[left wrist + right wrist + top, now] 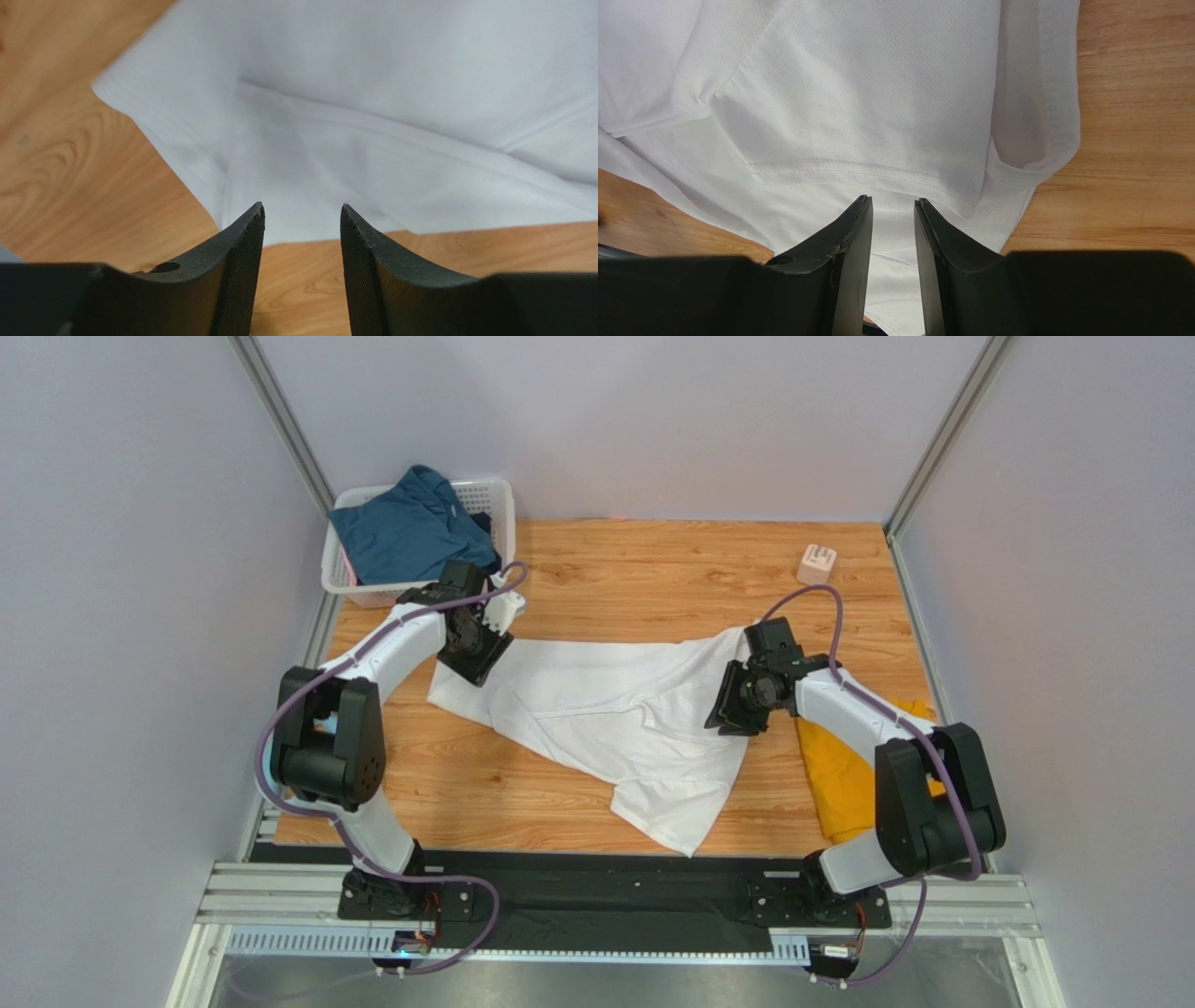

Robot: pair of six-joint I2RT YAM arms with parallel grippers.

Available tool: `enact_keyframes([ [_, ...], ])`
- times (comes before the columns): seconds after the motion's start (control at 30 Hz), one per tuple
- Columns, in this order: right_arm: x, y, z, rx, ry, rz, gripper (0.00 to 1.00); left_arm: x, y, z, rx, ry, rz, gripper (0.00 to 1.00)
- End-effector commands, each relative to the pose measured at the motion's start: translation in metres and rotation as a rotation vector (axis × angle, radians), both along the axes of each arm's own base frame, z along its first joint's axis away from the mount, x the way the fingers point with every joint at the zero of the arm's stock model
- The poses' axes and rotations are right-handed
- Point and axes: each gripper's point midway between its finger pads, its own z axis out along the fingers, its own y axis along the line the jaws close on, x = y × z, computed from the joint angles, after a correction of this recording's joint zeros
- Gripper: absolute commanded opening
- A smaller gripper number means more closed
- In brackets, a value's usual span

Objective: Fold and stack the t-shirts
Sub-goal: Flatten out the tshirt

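A white t-shirt (603, 711) lies spread and rumpled across the middle of the wooden table. My left gripper (477, 641) stands at its far left corner. In the left wrist view that gripper (302, 210) is open, bare wood shows between its fingers, and the white t-shirt's (393, 91) hem lies just beyond the tips. My right gripper (737, 697) hovers over the shirt's right edge. In the right wrist view it (892, 203) is narrowly open above the folded white cloth (878, 91), pinching nothing. A mustard-yellow t-shirt (846, 781) lies under the right arm. A dark teal t-shirt (411, 525) is heaped in the basket.
The white lattice basket (494, 490) stands at the far left corner of the table. A small pale block (817, 560) sits at the far right corner. Grey walls close in on both sides and behind.
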Motion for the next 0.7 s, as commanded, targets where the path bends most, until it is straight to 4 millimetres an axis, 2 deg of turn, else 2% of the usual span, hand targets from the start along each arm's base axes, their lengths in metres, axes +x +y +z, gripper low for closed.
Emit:
enact_keyframes([
  [0.0, 0.003, 0.0, 0.014, 0.006, -0.055, 0.014, 0.35, 0.045, -0.003, 0.018, -0.022, -0.094, 0.049, 0.55],
  [0.1, 0.002, -0.001, 0.013, 0.005, -0.054, 0.016, 0.35, 0.054, 0.001, 0.011, -0.015, -0.092, 0.068, 0.62],
  [0.2, 0.001, -0.001, 0.013, 0.004, -0.053, 0.017, 0.36, 0.055, 0.003, 0.001, -0.019, -0.069, 0.081, 0.63],
  [0.37, 0.003, -0.001, 0.016, 0.0, -0.057, 0.018, 0.35, 0.05, 0.0, -0.017, -0.032, -0.015, 0.076, 0.53],
  [0.67, 0.003, -0.001, 0.021, 0.008, -0.067, 0.019, 0.33, 0.059, -0.001, -0.027, -0.039, -0.005, 0.085, 0.53],
])
